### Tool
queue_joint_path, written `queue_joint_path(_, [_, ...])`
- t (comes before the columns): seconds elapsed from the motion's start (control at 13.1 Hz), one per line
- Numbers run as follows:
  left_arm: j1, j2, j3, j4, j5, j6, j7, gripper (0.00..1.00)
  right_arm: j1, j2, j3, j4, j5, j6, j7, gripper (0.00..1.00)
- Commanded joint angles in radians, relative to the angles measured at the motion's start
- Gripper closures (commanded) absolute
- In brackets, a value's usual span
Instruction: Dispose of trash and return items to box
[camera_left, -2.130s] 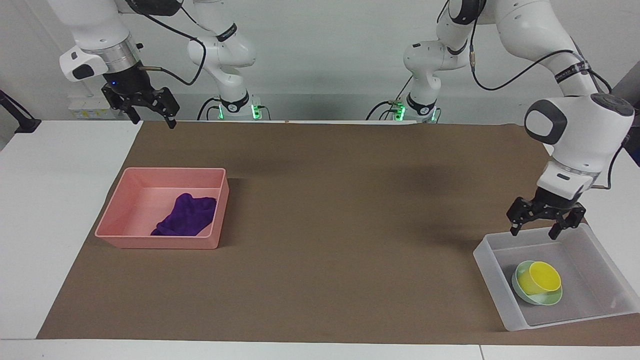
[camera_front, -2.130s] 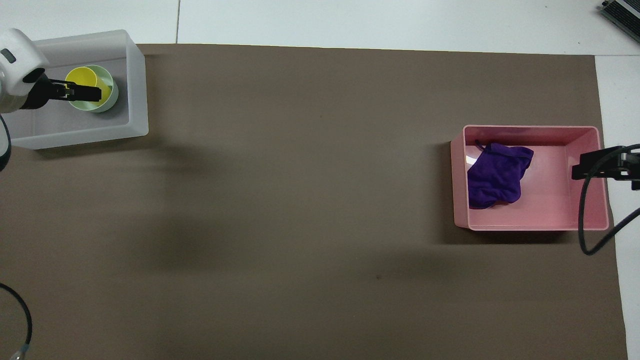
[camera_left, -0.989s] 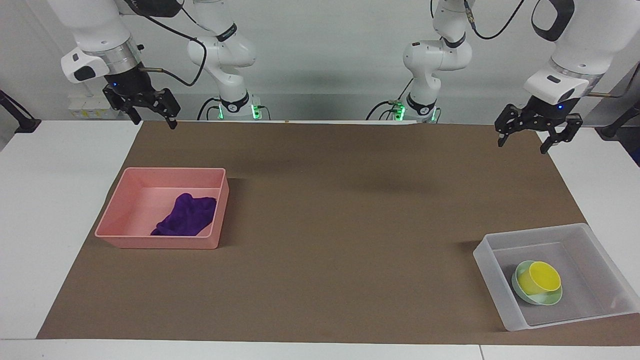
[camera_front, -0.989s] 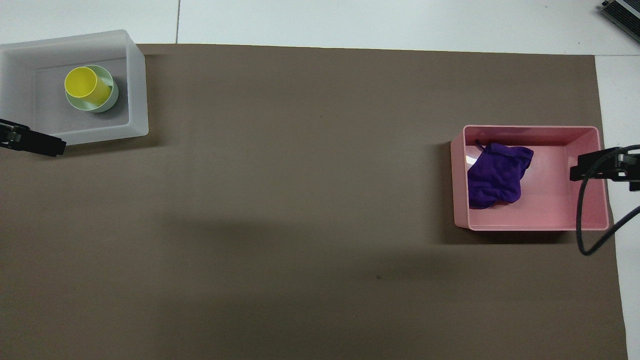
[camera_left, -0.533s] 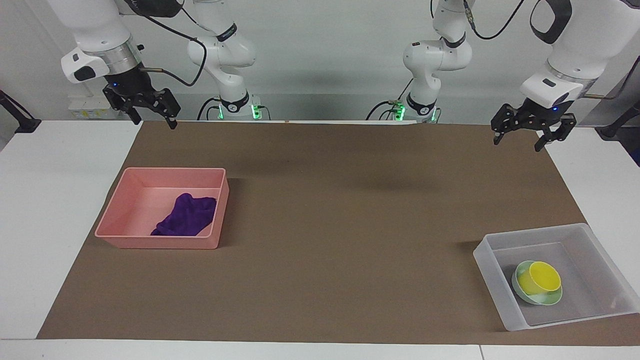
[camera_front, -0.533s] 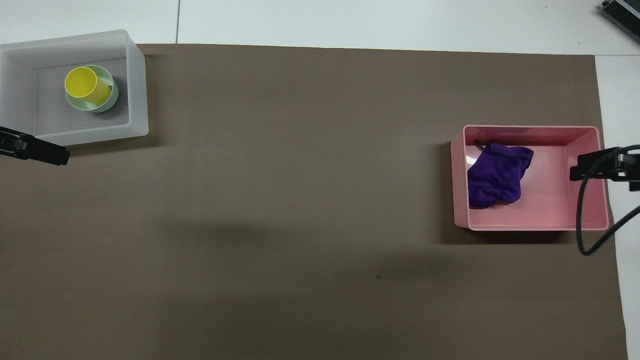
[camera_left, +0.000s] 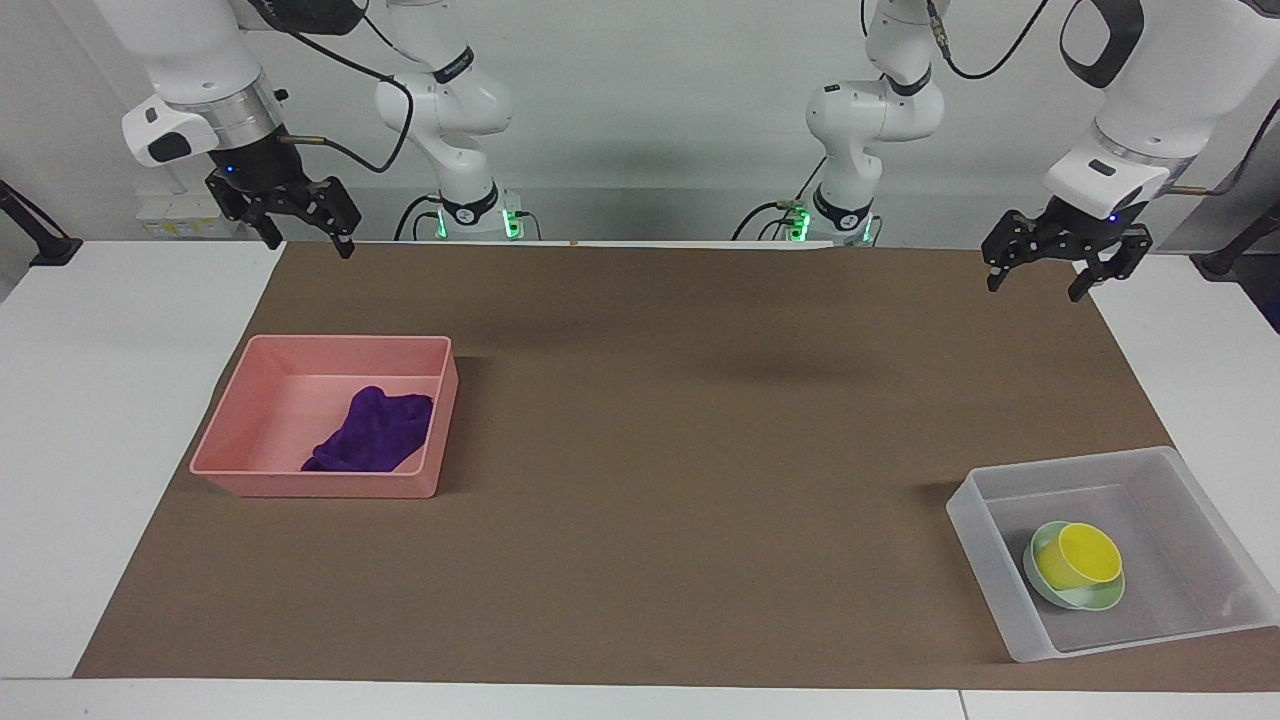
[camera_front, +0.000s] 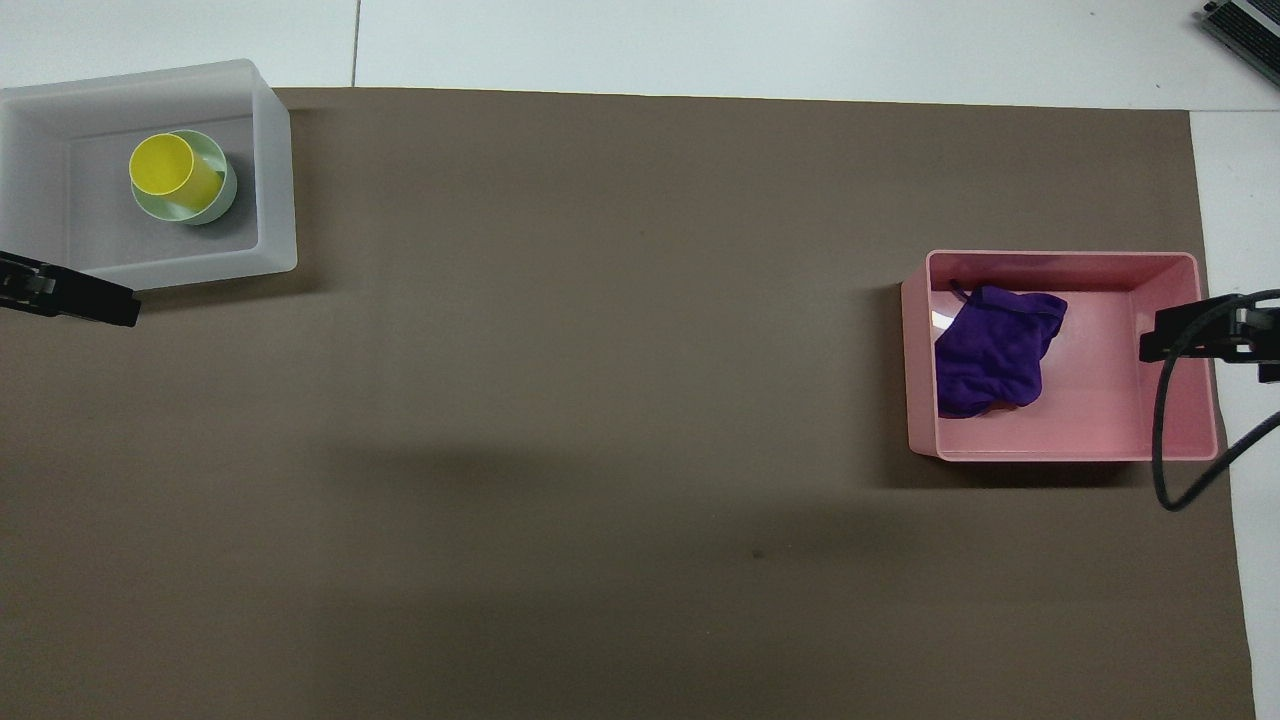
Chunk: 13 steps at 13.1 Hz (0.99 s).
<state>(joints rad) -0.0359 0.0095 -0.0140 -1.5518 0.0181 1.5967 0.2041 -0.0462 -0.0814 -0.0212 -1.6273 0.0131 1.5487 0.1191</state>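
Observation:
The purple rag (camera_left: 372, 430) (camera_front: 992, 350) lies in the pink tray (camera_left: 250, 395) (camera_front: 1100, 440) toward the right arm's end of the table. The yellow cup (camera_left: 1082, 563) (camera_front: 170, 172) sits in the mint-green bowl (camera_left: 1068, 599) (camera_front: 222, 196), inside the translucent box (camera_left: 985, 545) (camera_front: 270, 180) toward the left arm's end. My left gripper (camera_left: 1037, 279) (camera_front: 90, 300) is open and empty, raised over the mat's edge near the robots. My right gripper (camera_left: 305, 237) (camera_front: 1175, 340) is open and empty, raised over the pink tray's outer end.
A brown mat (camera_left: 680, 450) (camera_front: 600, 400) covers most of the white table (camera_left: 90, 400). A black cable (camera_front: 1165, 450) hangs from the right arm over the pink tray's end.
My left gripper rose from over the translucent box and drew back toward the robots, then settled. The cup and bowl stayed in the box. The right arm has not moved.

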Motion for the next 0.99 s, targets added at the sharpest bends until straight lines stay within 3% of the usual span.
queue_joint_path(0.0, [-0.007,-0.019,0.006,-0.024,0.016,0.012,-0.014,0.0,-0.004,-0.026,0.004,-0.026,-0.001,-0.009,0.008,0.0])
queue_joint_path(0.91, [-0.002,-0.019,0.008,-0.031,0.0,0.031,-0.031,0.0,-0.004,-0.026,0.004,-0.026,-0.002,-0.009,0.008,0.0])
